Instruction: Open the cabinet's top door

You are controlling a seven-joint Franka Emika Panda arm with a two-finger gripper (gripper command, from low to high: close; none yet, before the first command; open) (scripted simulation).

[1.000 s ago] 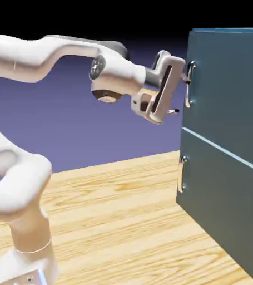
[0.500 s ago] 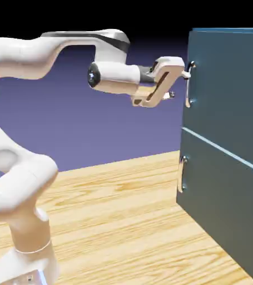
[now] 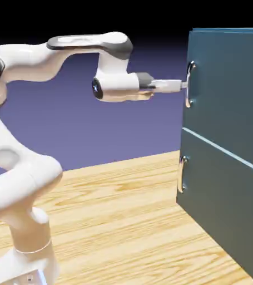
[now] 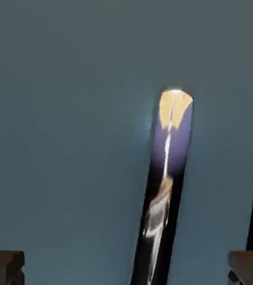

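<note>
Open end effector level with upright handle on closed top door

The top door [image 3: 228, 89] is the upper dark teal panel of the cabinet [image 3: 191, 167], at the exterior view's right, and lies flush. Its curved silver bar handle [image 3: 188, 83] has a vertical long axis, near the door's edge on the robot's side. In the hand view the bar runs lengthwise, slightly tilted, between the fingertips, its shiny face mirroring the arm.

The end effector [image 3: 185, 85] points roughly horizontally at the handle, its fingers spread wide, one to each side of the bar in the hand view. They do not grip it; whether either touches the door cannot be told.

Below a pale seam [image 3: 223, 149] is the lower door [image 3: 223, 211] with its own upright silver handle [image 3: 182, 174]. The cabinet stands on the light wooden tabletop [image 3: 117, 222]. Nothing visible stands between end effector and upper handle.
</note>
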